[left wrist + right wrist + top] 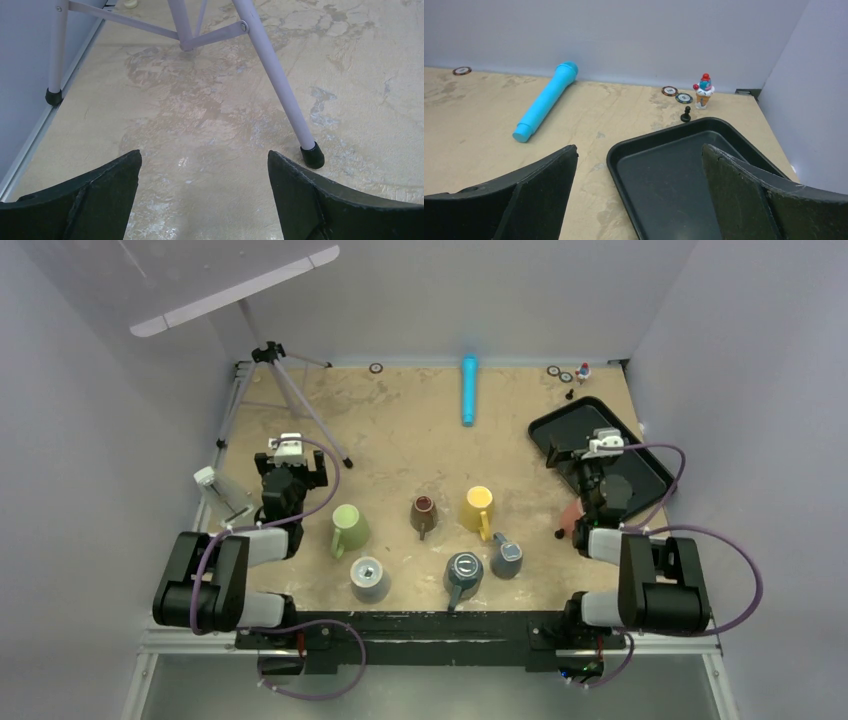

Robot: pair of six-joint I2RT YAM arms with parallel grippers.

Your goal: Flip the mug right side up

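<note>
Standing in a loose cluster between the middle of the sandy, mottled bench (pixel 400 430) and its 6 o'clock edge are six glossy mugs: a green mug (pixel 348 528), a brown mug (pixel 423 512), a yellow mug (pixel 480 506), a small grey mug (pixel 506 558), a dark slate mug (pixel 463 573) and a pale grey mug (pixel 369 579). The pale grey mug, toward 7 o'clock, shows a flat, closed-looking round face upward and seems to sit rim-down, though the view is too small to be sure.

The left arm (pixel 225 575) holds its matte black, wedge-shaped jaws wide apart over bare bench at 9 o'clock, near the rubber-tipped legs of a slim white tripod (pixel 280 85). The right arm (pixel 650 580) holds its jaws equally wide above a smooth black tray (pixel 674 190) with rounded corners at 2 o'clock. Beyond the tray, at 12 o'clock, lies a sky-blue plastic cylinder (pixel 545 100); a black chess pawn (pixel 685 116), two round chips (pixel 669 91) and a small ice-cream figurine (pixel 704 91) stand at 1 o'clock.
</note>
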